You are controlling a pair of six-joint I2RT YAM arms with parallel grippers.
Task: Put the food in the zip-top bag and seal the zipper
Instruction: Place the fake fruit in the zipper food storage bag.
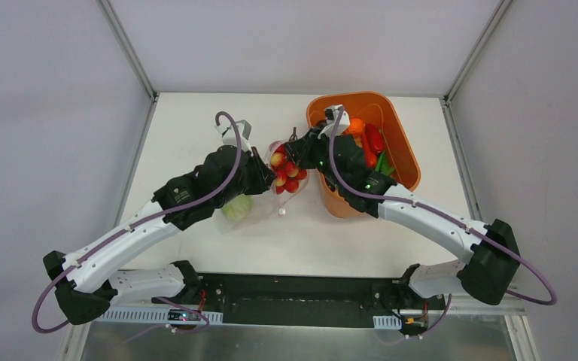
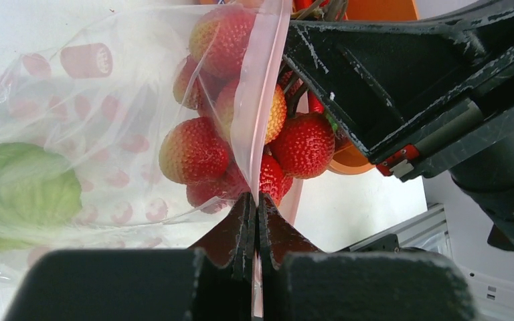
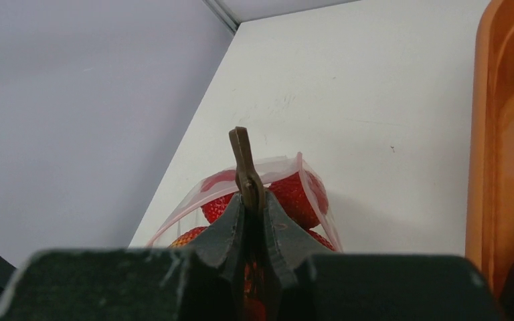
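Note:
The clear zip-top bag (image 1: 260,203) lies mid-table, its mouth lifted toward the orange tub. My left gripper (image 1: 263,170) is shut on the bag's pink zipper strip (image 2: 258,100), its jaws (image 2: 255,202) pinching the mouth edge. My right gripper (image 1: 295,153) is shut on the brown stem (image 3: 243,160) of a bunch of red-yellow strawberries (image 1: 286,174) and holds it at the bag's mouth, partly inside the bag (image 2: 201,147). A light green piece (image 2: 20,194) lies deeper in the bag. In the right wrist view the jaws (image 3: 253,197) grip the stem above the open mouth (image 3: 288,162).
The orange tub (image 1: 403,143) stands right of the bag and holds more food: red and green peppers (image 1: 374,143) and an orange piece. Its wall fills the right edge of the right wrist view (image 3: 502,134). A small white zipper slider sits at the end of the bag's pink strip.

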